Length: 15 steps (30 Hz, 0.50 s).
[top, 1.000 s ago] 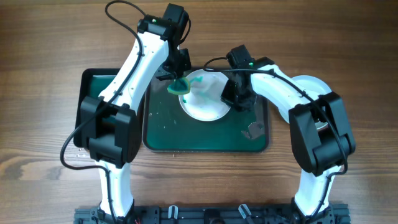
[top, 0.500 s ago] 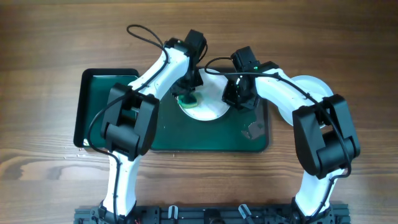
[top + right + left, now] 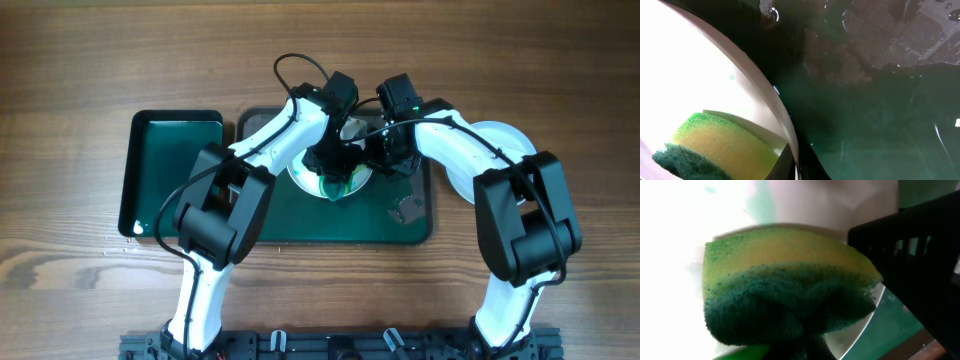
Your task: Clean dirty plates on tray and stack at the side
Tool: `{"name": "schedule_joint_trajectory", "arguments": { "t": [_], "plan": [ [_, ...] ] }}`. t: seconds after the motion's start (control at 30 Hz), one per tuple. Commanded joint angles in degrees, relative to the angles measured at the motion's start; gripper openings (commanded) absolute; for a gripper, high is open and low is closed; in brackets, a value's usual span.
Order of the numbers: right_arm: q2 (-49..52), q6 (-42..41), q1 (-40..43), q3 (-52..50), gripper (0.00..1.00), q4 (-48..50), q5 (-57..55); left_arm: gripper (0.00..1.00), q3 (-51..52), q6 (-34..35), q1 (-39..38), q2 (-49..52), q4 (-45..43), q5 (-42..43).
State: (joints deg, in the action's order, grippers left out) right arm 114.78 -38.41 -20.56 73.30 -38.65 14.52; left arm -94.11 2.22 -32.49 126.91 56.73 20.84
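A white plate (image 3: pixel 357 181) lies on the dark green tray (image 3: pixel 270 215) in the middle of the table. My left gripper (image 3: pixel 333 176) is shut on a yellow-and-green sponge (image 3: pixel 336 188) and presses it on the plate's near part. The sponge fills the left wrist view (image 3: pixel 785 285), with the white plate (image 3: pixel 670 255) under it. My right gripper (image 3: pixel 379 160) is shut on the plate's right rim; the right wrist view shows the rim (image 3: pixel 790 135) between its fingers (image 3: pixel 801 165), with the sponge (image 3: pixel 720 145) at the left.
A second dark tray (image 3: pixel 135 170) stands at the left. A stack of white plates (image 3: pixel 503 137) sits at the right, partly under my right arm. A small grey patch of water lies on the middle tray's right front. The tray floor (image 3: pixel 880 125) looks wet.
My left arm has swept the sponge from the plate's upper left edge across to its near middle. My right gripper has stayed on the plate's rim.
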Motion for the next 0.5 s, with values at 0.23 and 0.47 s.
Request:
{"name": "schedule_joint_trajectory", "arguments": {
  "t": [0.23,0.47],
  "plan": [
    [4.17,-0.96,-0.81,-1.97,0.04,0.90,-4.31,0.04,1.97,31.61,4.02,3.28,2.23,-28.79],
    [4.17,-1.01,-0.81,-1.97,0.04,0.92,-4.31,0.04,1.97,41.59,4.96,3.28,7.23,-45.35]
  ]
}}
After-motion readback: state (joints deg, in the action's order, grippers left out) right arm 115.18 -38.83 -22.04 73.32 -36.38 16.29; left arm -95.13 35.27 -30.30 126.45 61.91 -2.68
